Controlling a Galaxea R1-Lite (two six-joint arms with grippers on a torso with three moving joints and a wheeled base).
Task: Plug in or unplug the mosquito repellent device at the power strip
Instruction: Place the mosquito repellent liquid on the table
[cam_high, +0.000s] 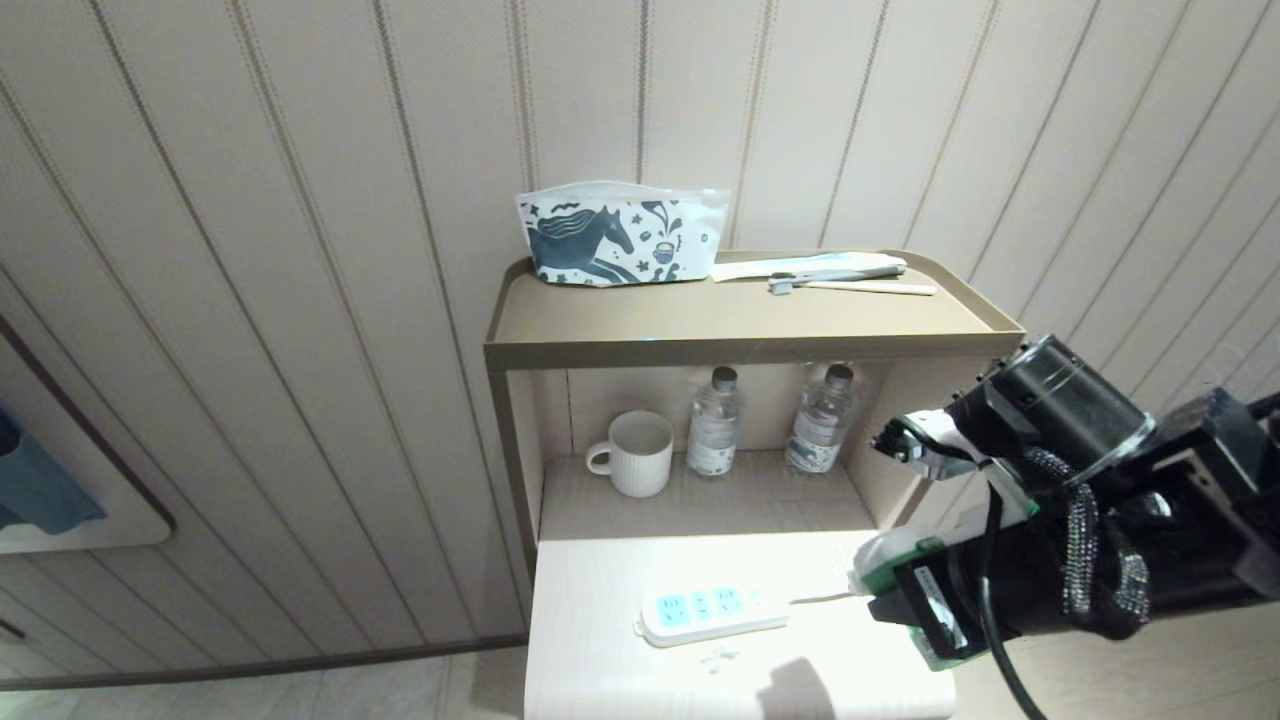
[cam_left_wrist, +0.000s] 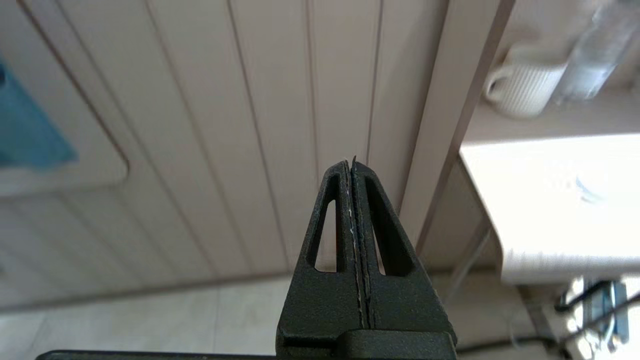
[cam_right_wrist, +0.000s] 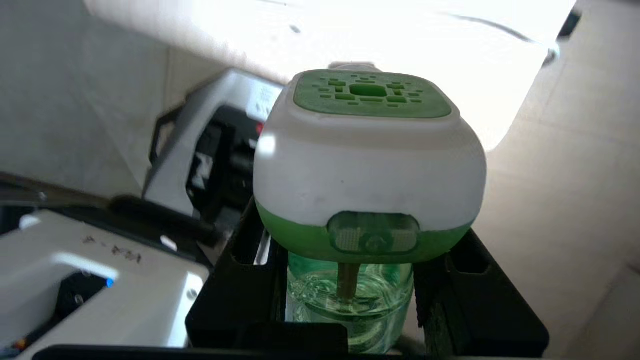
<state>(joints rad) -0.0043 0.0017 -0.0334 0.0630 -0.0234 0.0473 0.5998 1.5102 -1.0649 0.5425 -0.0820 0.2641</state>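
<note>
The repellent is pinched by its bottle in my right gripper; the power strip lies to its left, long axis crosswise. Left gripper pressed together, idle.

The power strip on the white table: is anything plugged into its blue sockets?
No: in the head view all three sockets of the power strip are bare, and the mosquito repellent device sits in the right gripper's jaws.

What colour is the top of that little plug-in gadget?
Green, on a white body; clearest in the right wrist view.
</note>
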